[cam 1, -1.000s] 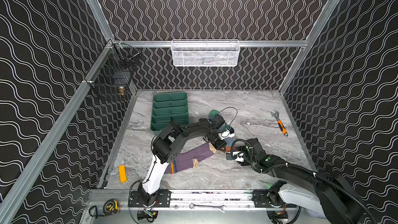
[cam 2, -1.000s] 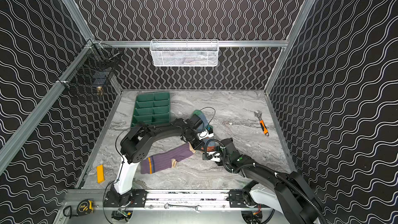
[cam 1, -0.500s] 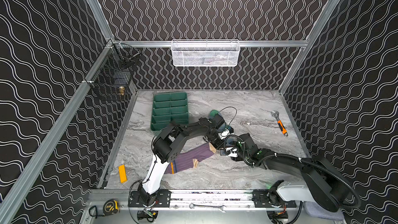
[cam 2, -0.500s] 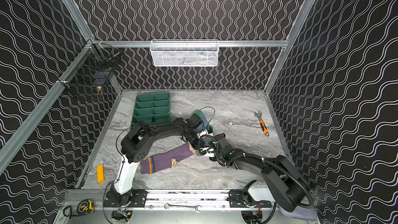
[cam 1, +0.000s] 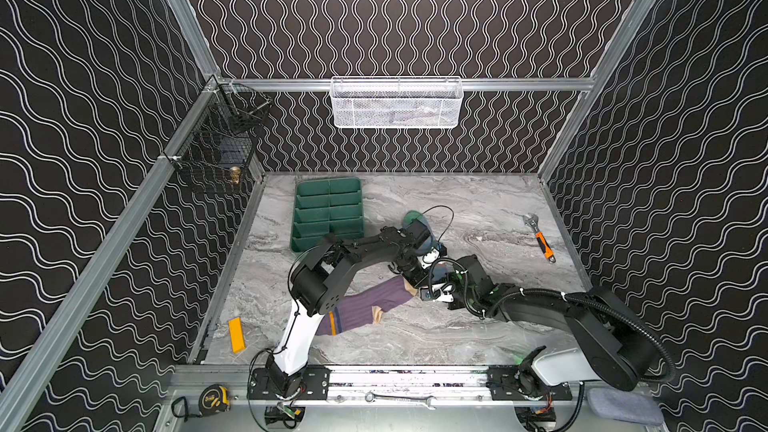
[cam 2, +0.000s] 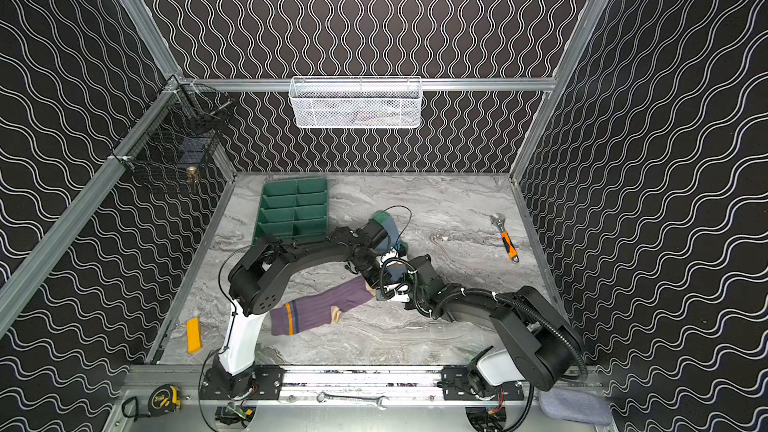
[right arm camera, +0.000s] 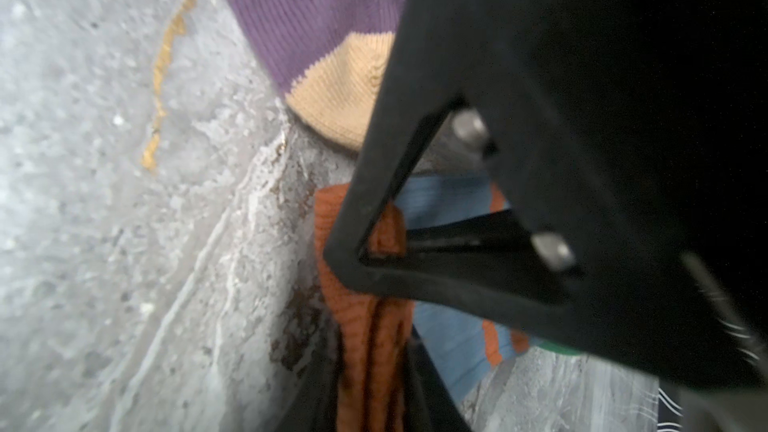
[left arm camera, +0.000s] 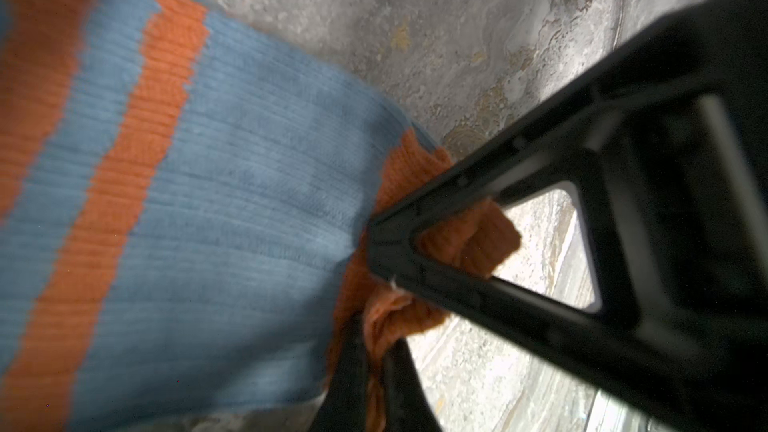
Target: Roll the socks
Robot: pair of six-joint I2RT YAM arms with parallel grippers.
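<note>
Grey marble tabletop [cam 1: 457,347]: nearest, the purple sock [cam 1: 365,305] lies flat, its long axis slanting, with the striped cuff near-left and the peach toe far-right. Just beyond, the left gripper [left arm camera: 365,297] and right gripper [right arm camera: 345,313] each pinch the orange cuff of the blue sock [left arm camera: 228,222], whose green toe points toward the back wall.

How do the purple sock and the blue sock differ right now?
The purple sock has a peach toe; the blue sock has orange stripes and cuff. The purple sock lies stretched flat on the table; the blue sock's cuff is pinched in the left hand. Both are ribbed, neither rolled.
</note>
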